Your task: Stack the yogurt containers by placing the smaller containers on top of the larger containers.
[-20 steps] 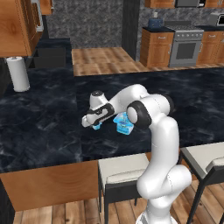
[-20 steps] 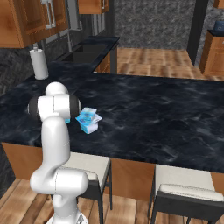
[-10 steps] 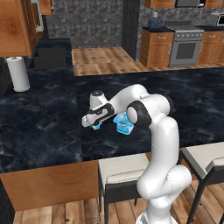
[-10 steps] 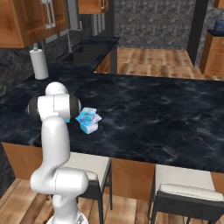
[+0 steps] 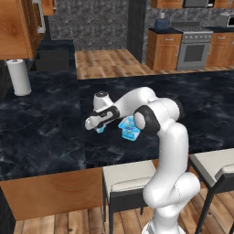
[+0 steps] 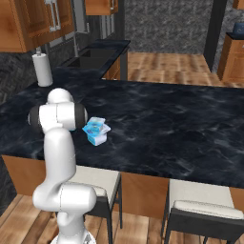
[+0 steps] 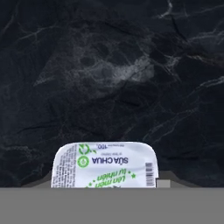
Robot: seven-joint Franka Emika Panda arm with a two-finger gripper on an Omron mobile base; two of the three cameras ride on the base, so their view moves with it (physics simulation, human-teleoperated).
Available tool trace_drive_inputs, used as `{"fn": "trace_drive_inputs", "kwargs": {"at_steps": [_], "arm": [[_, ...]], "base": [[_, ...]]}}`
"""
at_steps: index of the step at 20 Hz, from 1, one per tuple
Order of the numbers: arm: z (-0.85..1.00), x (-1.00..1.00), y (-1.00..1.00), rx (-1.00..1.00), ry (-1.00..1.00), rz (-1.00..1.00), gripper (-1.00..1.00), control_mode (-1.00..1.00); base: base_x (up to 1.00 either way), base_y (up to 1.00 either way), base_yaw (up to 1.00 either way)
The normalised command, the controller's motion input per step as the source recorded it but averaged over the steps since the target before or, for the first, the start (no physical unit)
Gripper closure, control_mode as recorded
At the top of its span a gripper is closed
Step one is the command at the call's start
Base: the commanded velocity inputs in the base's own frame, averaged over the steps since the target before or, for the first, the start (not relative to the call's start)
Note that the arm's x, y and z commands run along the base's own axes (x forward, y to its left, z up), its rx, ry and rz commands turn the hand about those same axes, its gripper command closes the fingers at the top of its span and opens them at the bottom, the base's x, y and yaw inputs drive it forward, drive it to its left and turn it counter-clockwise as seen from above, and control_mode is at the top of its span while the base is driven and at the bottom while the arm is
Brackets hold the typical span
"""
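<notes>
Left base view, gripper (image 5: 99, 128) low over black marble counter (image 5: 45, 132), clamped on tiny yogurt tub (image 5: 100, 130), stacked larger tubs (image 5: 129, 128) just beside it, counter's front edge near, open marble leftward toward paper towel roll (image 5: 19, 77), hand view, tub's white lid (image 7: 105, 165) between fingertips.

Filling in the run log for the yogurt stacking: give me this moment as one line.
gripper: low over counter, around small yogurt tub | stack: medium tub on large tub, beside | small tub: not yet stacked
</notes>
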Motion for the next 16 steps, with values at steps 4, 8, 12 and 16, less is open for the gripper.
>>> {"fn": "trace_drive_inputs", "kwargs": {"at_steps": [4, 8, 12, 16], "arm": [[0.53, 0.00, 0.00, 0.00, 0.00, 0.00, 1.00, -1.00], [0.60, 0.00, 0.00, 0.00, 0.00, 0.00, 1.00, -1.00], [0.54, 0.00, 0.00, -0.01, 0.00, -0.01, 1.00, -1.00], [0.58, -0.01, 0.00, 0.00, 0.00, -0.02, 1.00, -1.00]], "base": [[0.00, 0.00, 0.00], [0.00, 0.00, 0.00], [0.00, 0.00, 0.00], [0.00, 0.00, 0.00]]}}
